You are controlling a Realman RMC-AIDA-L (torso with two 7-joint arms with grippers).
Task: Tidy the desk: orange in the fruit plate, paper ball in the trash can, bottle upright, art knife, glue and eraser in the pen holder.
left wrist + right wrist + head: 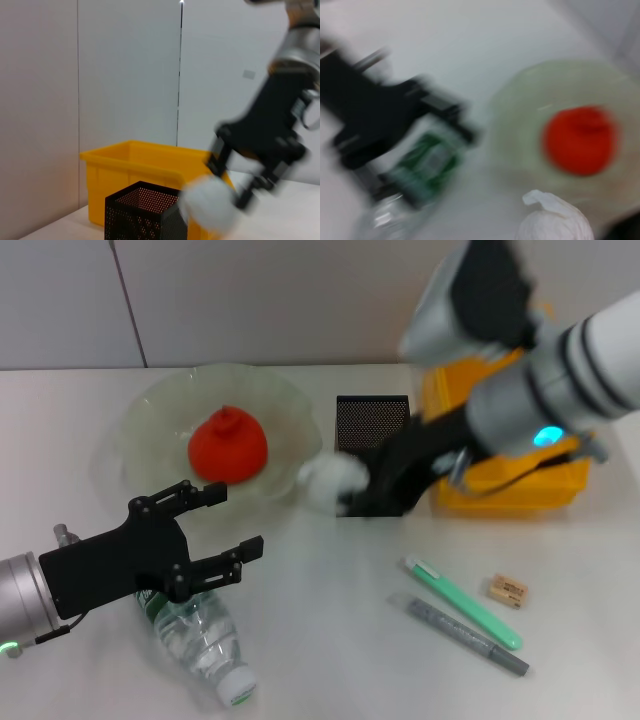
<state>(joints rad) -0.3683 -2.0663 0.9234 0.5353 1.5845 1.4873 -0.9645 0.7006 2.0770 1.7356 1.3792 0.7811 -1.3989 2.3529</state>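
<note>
The orange point(228, 445) lies in the pale fruit plate point(150, 425). My right gripper point(347, 492) is shut on the white paper ball point(328, 483), held just left of the black mesh pen holder point(372, 420); the yellow trash can point(510, 490) is to its right. My left gripper point(236, 520) hangs open above the bottle point(200, 640), which lies on its side. The green art knife point(462, 602), grey glue point(470, 635) and eraser point(507, 590) lie on the table at the right front. The left wrist view shows the paper ball point(210, 207) beside the pen holder point(142, 212).
The yellow bin point(150, 165) stands to the right of the pen holder, under my right arm. In the right wrist view the paper ball point(555, 220) is near the plate with the orange point(580, 140), with the bottle point(420, 170) and left gripper point(385, 115) beyond.
</note>
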